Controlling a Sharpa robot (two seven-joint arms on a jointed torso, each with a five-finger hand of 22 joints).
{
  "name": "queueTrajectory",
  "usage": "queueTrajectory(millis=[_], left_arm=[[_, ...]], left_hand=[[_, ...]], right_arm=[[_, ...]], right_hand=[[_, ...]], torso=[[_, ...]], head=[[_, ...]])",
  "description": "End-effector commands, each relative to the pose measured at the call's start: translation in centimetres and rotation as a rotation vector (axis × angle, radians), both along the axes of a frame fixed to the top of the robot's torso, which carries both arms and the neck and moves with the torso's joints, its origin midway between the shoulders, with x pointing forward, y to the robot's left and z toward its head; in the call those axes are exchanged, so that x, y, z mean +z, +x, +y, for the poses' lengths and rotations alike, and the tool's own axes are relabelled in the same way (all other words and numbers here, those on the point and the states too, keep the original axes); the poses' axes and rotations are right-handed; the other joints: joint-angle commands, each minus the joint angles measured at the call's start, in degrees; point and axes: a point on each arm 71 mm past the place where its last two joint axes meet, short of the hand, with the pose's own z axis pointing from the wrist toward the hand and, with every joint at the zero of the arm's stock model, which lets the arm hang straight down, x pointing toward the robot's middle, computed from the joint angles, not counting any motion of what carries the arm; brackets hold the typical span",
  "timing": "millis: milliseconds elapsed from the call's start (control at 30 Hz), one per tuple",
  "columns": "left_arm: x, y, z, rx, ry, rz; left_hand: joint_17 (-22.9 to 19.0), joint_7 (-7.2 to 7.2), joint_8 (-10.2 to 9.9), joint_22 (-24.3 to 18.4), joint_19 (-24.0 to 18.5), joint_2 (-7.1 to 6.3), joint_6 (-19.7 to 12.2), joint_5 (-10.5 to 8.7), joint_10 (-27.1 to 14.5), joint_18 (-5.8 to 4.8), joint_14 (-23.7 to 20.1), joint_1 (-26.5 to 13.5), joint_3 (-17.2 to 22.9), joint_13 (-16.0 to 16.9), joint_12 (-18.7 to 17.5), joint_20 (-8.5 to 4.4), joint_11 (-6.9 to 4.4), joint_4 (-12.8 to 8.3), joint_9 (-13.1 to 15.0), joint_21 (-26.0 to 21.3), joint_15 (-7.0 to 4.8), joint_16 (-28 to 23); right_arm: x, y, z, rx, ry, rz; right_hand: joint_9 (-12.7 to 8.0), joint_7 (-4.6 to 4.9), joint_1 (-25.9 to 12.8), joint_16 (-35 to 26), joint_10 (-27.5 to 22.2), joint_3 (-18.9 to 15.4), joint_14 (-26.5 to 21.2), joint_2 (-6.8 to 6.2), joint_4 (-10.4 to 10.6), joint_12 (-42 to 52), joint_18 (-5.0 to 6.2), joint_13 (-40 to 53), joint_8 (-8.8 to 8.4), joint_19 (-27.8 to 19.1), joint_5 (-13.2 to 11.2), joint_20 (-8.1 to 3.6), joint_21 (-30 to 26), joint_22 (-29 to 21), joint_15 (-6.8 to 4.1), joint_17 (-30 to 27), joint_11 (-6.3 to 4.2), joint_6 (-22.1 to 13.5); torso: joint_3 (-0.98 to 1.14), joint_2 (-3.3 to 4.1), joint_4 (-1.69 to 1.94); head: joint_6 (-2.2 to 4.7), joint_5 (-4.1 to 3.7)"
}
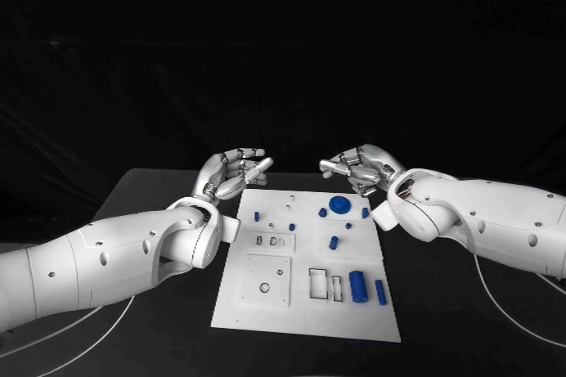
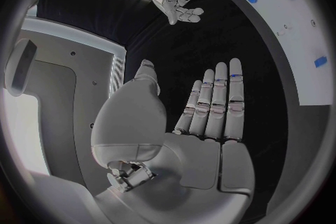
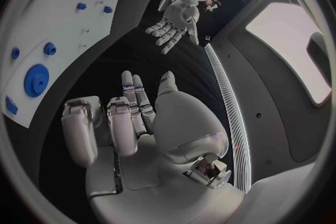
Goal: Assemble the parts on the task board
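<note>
Both raised above the far end of the task board (image 1: 253, 307), facing each other across it, touching nothing. Left hand (image 1: 234, 174) released, fingers straight and apart, empty; right hand (image 1: 360, 168) also empty, fingers partly curled yet apart, gripping nothing. Parts all on the board: a round blue gear (image 1: 339, 204) near the far edge, small blue pegs (image 1: 334, 243) around the middle, a thicker blue cylinder (image 1: 357, 284) and a slim blue bar (image 1: 381, 292) beside the rectangular slots (image 1: 318, 284) at the near end. Judged as the very start: nothing picked up, no piece visibly seated by hand. Next called for: lowering one hand onto a loose part, probably the gear just below the right hand, pinching it cleanly, then carrying it to its matching seat.
</note>
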Motion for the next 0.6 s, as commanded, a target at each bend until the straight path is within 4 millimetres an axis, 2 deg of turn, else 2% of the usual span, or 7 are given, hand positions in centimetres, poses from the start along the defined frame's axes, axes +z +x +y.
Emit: queueTrajectory(millis=[33, 100, 267, 333, 433, 600], left_arm=[[0.2, -0.1, -0.6, -0.047, -0.003, -0.001], [0.2, -0.1, -0.6, -0.051, -0.004, 0.003], [0.2, -0.3, -0.5, -0.06, -0.007, 0.016], [0.2, -0.4, -0.4, -0.061, -0.007, 0.02], [0.3, -0.6, -0.2, -0.068, -0.002, 0.03], [0.3, -0.8, -0.1, -0.078, 0.008, 0.034]], left_hand=[[0.6, 0.36, 1.04, -0.15, -0.34, 1.52, 4.12, -0.46, 0.85, 0.64, 0.47, 0.02, 0.81, -0.07, -0.89, 0.42, -0.23, -0.07, 0.52, 0.02, -0.02, -0.98], [0.71, 0.31, 1.0, -0.15, -0.37, 1.78, 4.37, -0.46, 0.99, 0.65, 0.46, 0.08, 0.93, -0.03, -0.93, 0.42, -0.27, -0.08, 0.54, 0.05, -0.04, -1.02], [1.1, 0.1, 0.87, -0.18, -0.52, 2.62, 5.24, -0.44, 1.56, 0.65, 0.39, 0.31, 1.23, 0.11, -1.03, 0.41, -0.45, -0.13, 0.65, 0.1, -0.1, -1.18], [1.16, 0.08, 0.84, -0.18, -0.54, 2.77, 5.35, -0.46, 1.66, 0.66, 0.4, 0.34, 1.27, 0.14, -1.04, 0.41, -0.48, -0.14, 0.66, 0.12, -0.11, -1.19], [1.24, 0.05, 0.76, -0.19, -0.58, 2.97, 5.44, -0.44, 1.75, 0.65, 0.36, 0.41, 1.32, 0.17, -1.07, 0.41, -0.5, -0.16, 0.67, 0.12, -0.12, -1.24], [1.29, 0.05, 0.66, -0.21, -0.65, 3.14, 5.47, -0.41, 1.78, 0.64, 0.26, 0.44, 1.36, 0.19, -1.13, 0.42, -0.5, -0.16, 0.66, 0.09, -0.1, -1.32]], right_arm=[[0.3, 0.5, 0.0, 0.028, -0.219, -0.133], [0.5, 0.9, -0.2, 0.023, -0.295, -0.18], [0.6, 1.7, -0.5, 0.013, -0.437, -0.234], [0.5, 1.8, -0.4, 0.018, -0.483, -0.252], [0.1, 1.8, -0.1, 0.032, -0.568, -0.3], [-0.5, 1.6, 0.5, 0.065, -0.665, -0.351]], right_hand=[[-0.23, -0.93, 2.8, 0.39, 4.19, 1.04, 5.65, -1.13, -1.73, -2.45, -0.73, -0.14, -0.64, 5.95, -0.23, -1.26, 0.58, 15.05, -0.82, 13.41, -0.75, 2.84], [-0.41, -1.46, 4.86, 0.59, 5.42, 1.85, 5.81, -1.58, -2.99, -3.95, -0.73, -0.09, -1.14, 5.95, -0.28, -1.31, 0.58, 15.05, -0.99, 14.21, -1.39, 3.78], [-1.42, -1.62, 8.74, 0.79, 5.67, 3.48, 5.98, -2.12, -5.15, -8.7, -0.73, -0.17, -3.61, 5.95, -0.28, -1.26, 0.58, 15.05, -0.86, 15.04, -1.22, 3.61], [-1.89, -1.56, 9.73, 0.79, 5.99, 3.92, 5.98, -2.37, -5.62, -10.73, -0.73, -0.13, -4.64, 5.95, -0.21, -1.11, 0.58, 15.05, -0.72, 15.04, -0.94, 3.81], [-2.43, -2.02, 11.16, 0.79, 7.08, 4.64, 5.98, -2.44, -6.08, -13.25, -0.73, -0.15, -5.74, 5.95, -0.35, -0.93, 0.58, 15.05, -0.55, 15.04, -1.05, 4.72], [-2.78, -2.32, 12.12, 0.79, 7.73, 5.02, 5.98, -2.67, -6.37, -14.83, -0.73, -0.18, -6.41, 5.95, -0.34, -0.93, 0.58, 15.05, -0.72, 15.04, -1.26, 5.28]], torso=[[-0.19, 1.25, 0.8], [-0.23, 1.61, 0.94], [-0.24, 2.77, 1.13], [-0.23, 3.17, 1.09], [-0.2, 3.8, 0.92], [-0.17, 4.08, 1.02]], head=[[-0.38, -0.82], [-0.58, -1.22], [-0.71, -1.48], [-0.86, -1.39], [-1.22, -1.28], [-1.52, -1.69]])
